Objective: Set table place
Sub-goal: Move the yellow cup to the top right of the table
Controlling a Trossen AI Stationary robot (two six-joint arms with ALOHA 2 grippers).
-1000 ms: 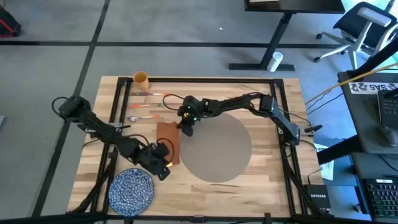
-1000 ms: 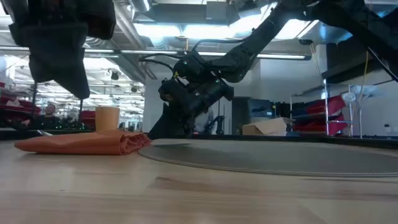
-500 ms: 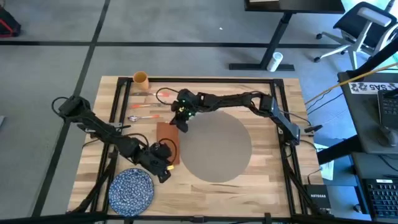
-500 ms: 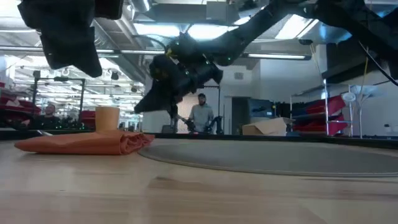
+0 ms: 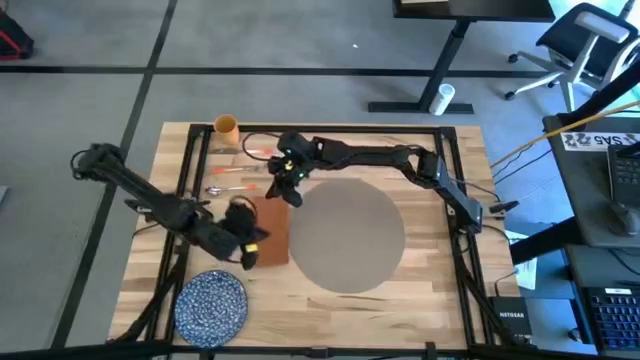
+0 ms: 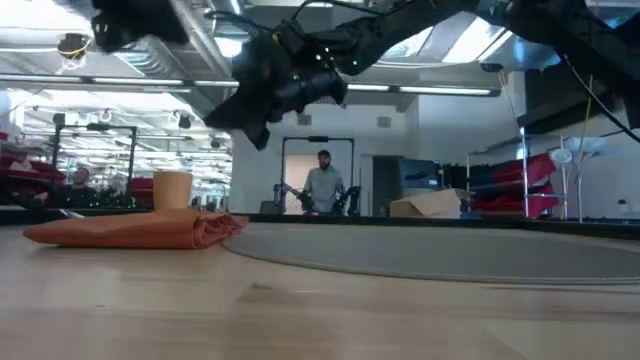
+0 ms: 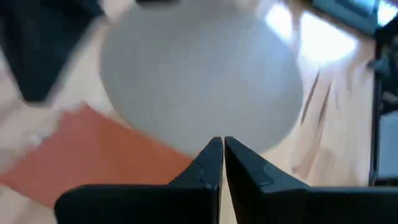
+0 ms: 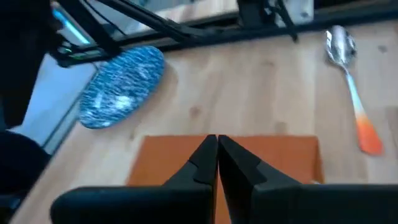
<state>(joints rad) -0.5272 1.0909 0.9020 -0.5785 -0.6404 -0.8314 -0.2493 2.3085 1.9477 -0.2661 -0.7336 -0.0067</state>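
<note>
Left claw [image 5: 247,238]: pressed together, empty, above rust-red rectangular napkin [image 5: 271,230].
Right claw [image 5: 281,188]: pressed together, empty, above napkin's far edge.

light wooden table [image 5: 420,280], matt placemat [image 5: 350,235]

The grey round place [image 5: 345,235] is left bare — open from the right and near sides. Its left edge is bordered by the rust-red napkin [image 5: 270,230], above which the left gripper [image 5: 250,250] and right gripper [image 5: 272,188] are crowded.
</note>
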